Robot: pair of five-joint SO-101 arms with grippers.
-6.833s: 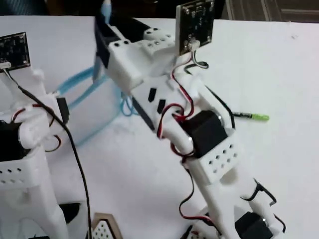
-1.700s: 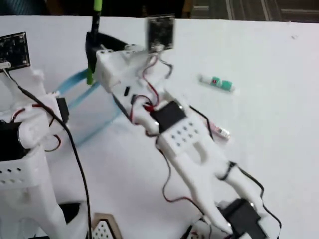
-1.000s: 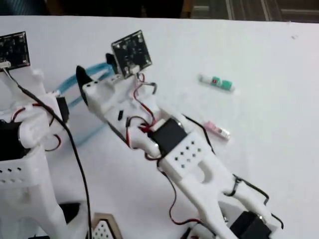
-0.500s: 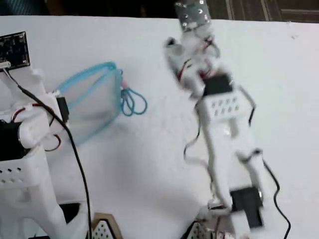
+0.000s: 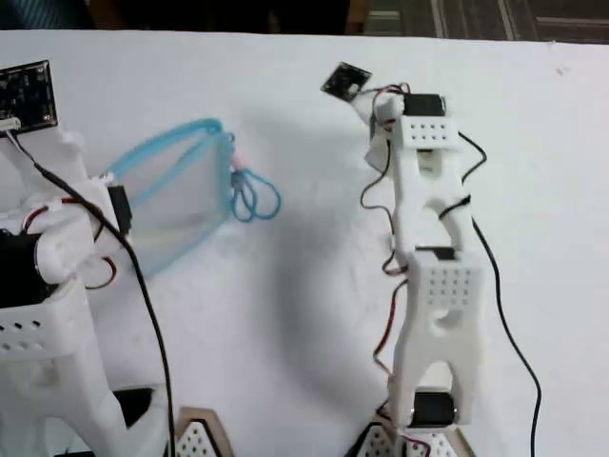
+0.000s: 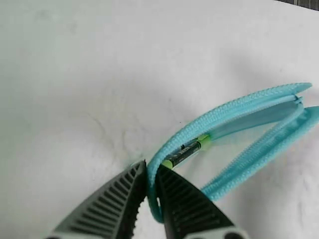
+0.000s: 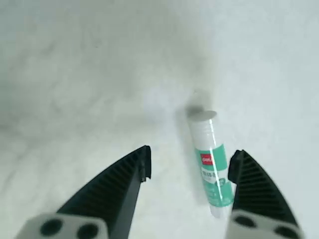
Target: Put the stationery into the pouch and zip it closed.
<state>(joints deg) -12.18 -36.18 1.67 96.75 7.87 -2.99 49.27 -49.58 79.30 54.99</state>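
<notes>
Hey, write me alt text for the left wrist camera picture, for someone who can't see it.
The left gripper, dark and ribbed, is shut on the rim of a light blue fabric pouch that lies open on a white table. A green and black pen lies just inside the pouch's mouth.

Pouch [image 5: 176, 195]: a see-through pouch with light blue zip trim is lying flat on the white surface [image 5: 314, 314], with its mouth gaping open.
Pouch rim: in the left wrist view the blue trim is spreading into two strips. Their joined end is sitting pinched between the closed jaws of the left gripper [image 6: 151, 168].
Zip cord [image 5: 254, 195]: a looped blue cord is trailing from the pouch's end onto the surface.
Pen [image 6: 185, 149]: a black pen with a green end is lying inside the open mouth, against the trim.
Glue stick [image 7: 212, 162]: a white tube with a green label is lying flat on the surface, outside the pouch.
</notes>
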